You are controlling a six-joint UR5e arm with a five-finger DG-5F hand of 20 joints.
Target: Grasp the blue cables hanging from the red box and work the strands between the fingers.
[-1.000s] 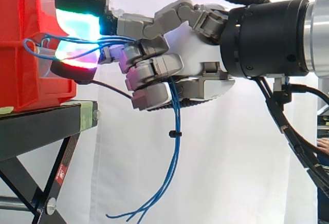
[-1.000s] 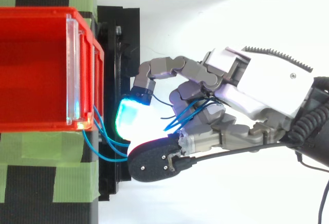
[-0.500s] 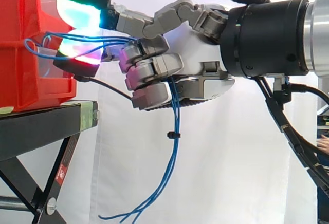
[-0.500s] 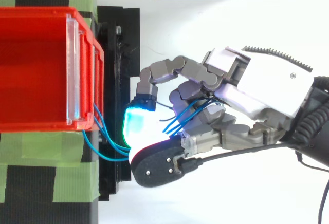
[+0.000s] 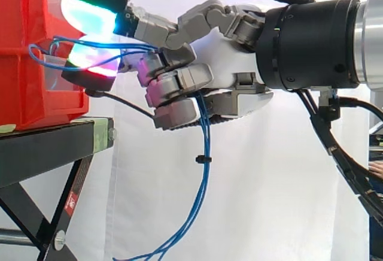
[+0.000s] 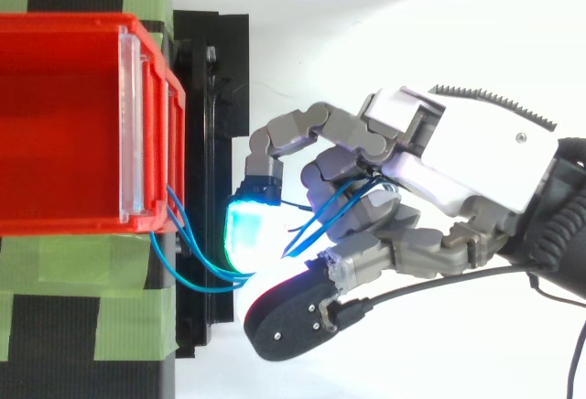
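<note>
Blue cables (image 5: 204, 177) are led out of the red box (image 6: 64, 124) at its front edge, above the black stand (image 5: 48, 147), and are passed between the glowing pads. The fingers (image 5: 179, 82) of the hand (image 6: 467, 156) are curled round the strands, whose loose ends are left hanging below the palm.

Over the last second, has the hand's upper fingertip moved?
Yes. The hand's upper fingertip has risen slightly against the red bin, blue cables still pinched.
</note>
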